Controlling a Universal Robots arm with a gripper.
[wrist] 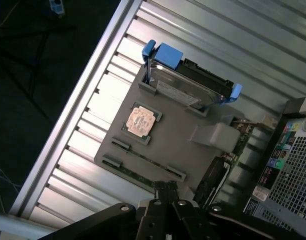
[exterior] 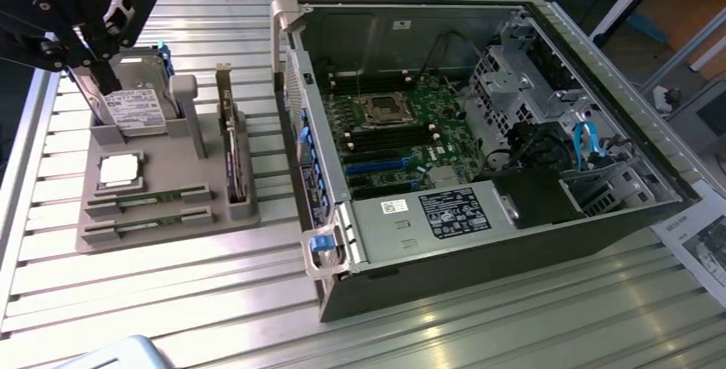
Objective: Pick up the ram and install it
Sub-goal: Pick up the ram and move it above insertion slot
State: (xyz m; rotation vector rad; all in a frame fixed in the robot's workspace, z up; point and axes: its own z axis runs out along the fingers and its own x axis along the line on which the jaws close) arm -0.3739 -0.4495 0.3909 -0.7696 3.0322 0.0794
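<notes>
The open computer case (exterior: 477, 131) stands well apart from the hand (exterior: 97, 80). Both ram sticks (exterior: 148, 200) lie untouched in the gray holder (exterior: 170, 173) below the hand. The hand is closed and empty, so I judge the picking is not begun.

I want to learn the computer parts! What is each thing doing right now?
gripper: shut, above the gray holder.
ram sticks: two, lying in the holder's slots.
hard drive: standing upright in holder.
processor chip: lying flat in holder.
expansion card: standing on edge in holder.
computer case: open, on its side.
</notes>
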